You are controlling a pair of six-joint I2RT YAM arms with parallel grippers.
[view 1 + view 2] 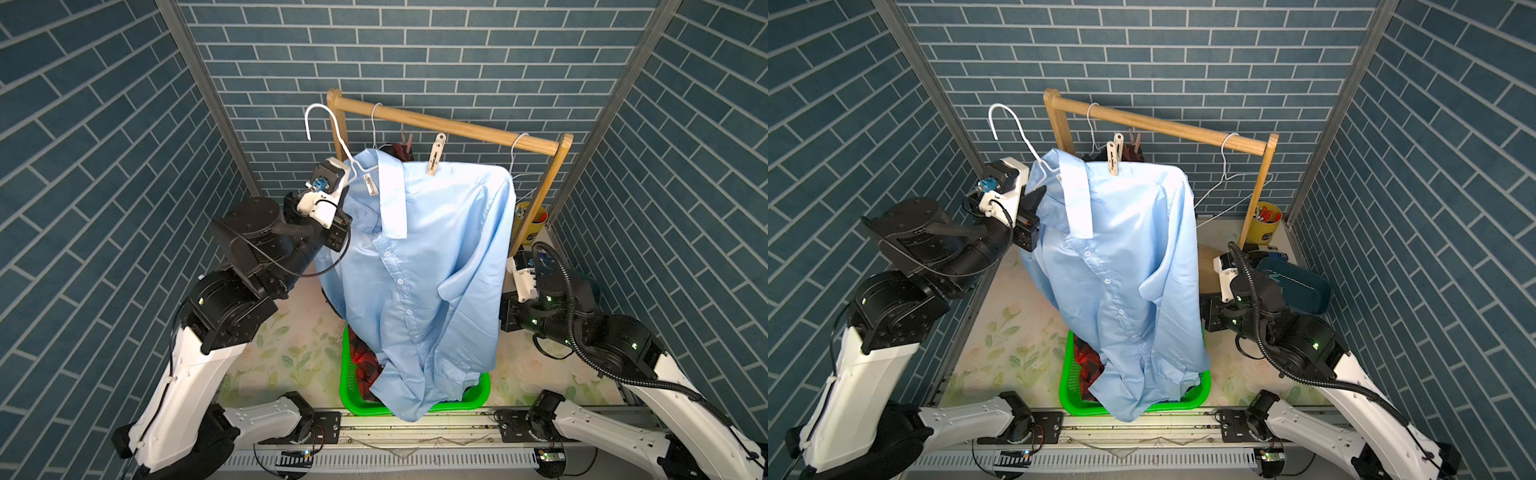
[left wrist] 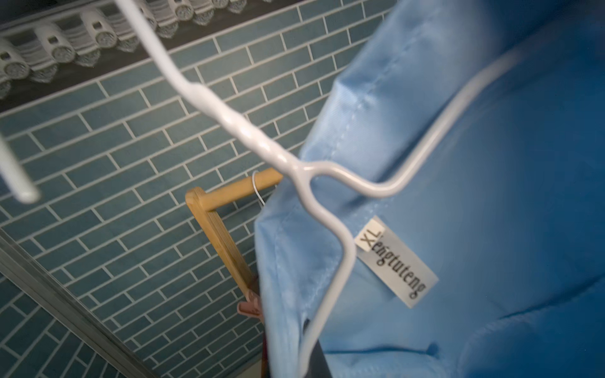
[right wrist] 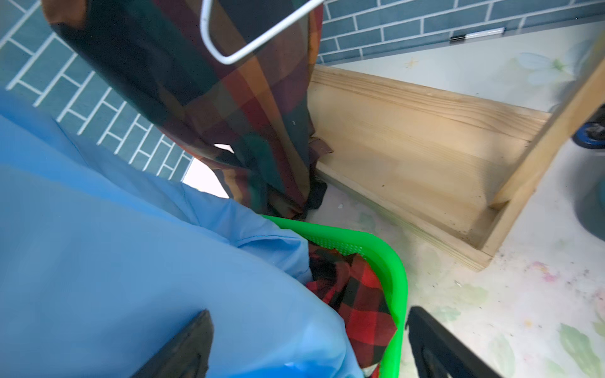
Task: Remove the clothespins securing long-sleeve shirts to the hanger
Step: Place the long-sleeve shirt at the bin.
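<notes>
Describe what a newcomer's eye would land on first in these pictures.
A shiny light blue shirt dominates the middle, on a white wire hanger held clear of the wooden rail by the left gripper, its hem trailing into a green plastic basket. A pale clothespin grips its shoulder.

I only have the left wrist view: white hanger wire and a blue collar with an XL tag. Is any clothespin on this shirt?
Observer: Yes. In both top views one pale clothespin clips the light blue shirt to the white hanger at the shoulder nearer the right arm.
Operator: Where is the right gripper?
Observer: The right gripper is open, beside the shirt's sleeve, well above the green basket.
Operator: Anything in that basket?
Observer: A red-and-black check shirt lies in it.
</notes>
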